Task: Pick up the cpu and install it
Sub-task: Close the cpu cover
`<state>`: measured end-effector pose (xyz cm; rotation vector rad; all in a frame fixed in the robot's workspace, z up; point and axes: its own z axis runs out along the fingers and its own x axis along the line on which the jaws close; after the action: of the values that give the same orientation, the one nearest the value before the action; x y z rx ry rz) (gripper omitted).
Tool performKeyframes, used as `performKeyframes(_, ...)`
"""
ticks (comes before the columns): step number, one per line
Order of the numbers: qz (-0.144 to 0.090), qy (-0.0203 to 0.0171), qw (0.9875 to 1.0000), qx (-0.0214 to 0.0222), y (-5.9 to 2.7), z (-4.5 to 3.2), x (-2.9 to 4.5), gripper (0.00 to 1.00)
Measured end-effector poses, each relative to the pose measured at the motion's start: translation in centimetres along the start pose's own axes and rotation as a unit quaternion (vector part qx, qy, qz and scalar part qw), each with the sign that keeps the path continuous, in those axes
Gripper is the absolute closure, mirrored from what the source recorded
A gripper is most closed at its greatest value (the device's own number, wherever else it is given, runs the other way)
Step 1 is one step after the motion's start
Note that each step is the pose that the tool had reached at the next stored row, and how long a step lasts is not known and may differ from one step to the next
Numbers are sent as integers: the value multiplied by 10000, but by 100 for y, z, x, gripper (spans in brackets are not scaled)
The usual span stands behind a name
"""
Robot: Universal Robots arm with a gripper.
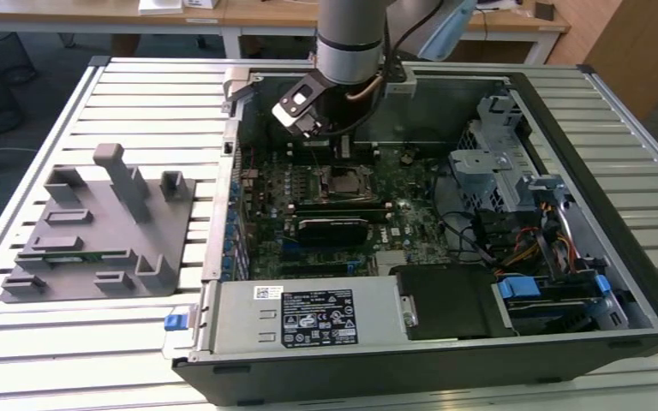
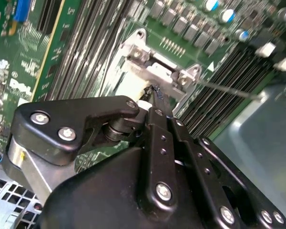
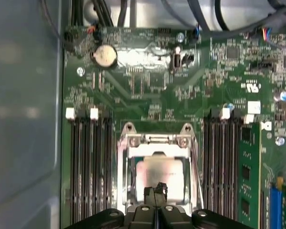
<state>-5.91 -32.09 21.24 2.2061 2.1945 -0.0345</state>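
Placement looks far along: the cpu (image 3: 164,171), a small flat square chip with a dull silver-grey metal top, lies level inside the square socket's bright metal frame (image 3: 155,139) on the green motherboard (image 3: 148,90). Rows of long black memory slots (image 3: 88,162) flank it on both sides. In the first wrist view the gripper (image 3: 155,187) hangs right over the chip's near edge. Its two slim dark jaws are drawn together, with only a hairline seam between them and nothing visible in that seam. I cannot tell whether the tips touch the metal top. The second wrist view shows the same closed gripper (image 2: 152,93) close by one end of the frame, with a thin metal lever (image 2: 229,89) running off beside the slots. In the exterior view the gripper (image 1: 309,128) is inside the open black computer case (image 1: 637,257), which stands on the slatted metal desk (image 1: 112,342). It is well apart from the grey plastic tray (image 1: 95,231) at the exterior view's left, where a narrow green memory stick (image 1: 72,254) lies.

By my judgement the chip is light, rigid and smooth, so it would slip easily from a loose hold. Its underside contacts and the socket beneath are likely delicate. The sensible hold is on two opposite side edges, kept level and gripped gently, never pressing on the face or tilting it in the frame.
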Motion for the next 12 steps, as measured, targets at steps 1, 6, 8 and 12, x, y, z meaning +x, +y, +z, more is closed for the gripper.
performKeyframes(1,0,0,10000,0,-21,2,0,89)
performKeyframes(6,0,0,10000,0,-115,30,1,89)
performKeyframes(8,0,0,10000,0,-118,57,1,89)
performKeyframes(12,0,-1,10000,0,-119,111,3,89)
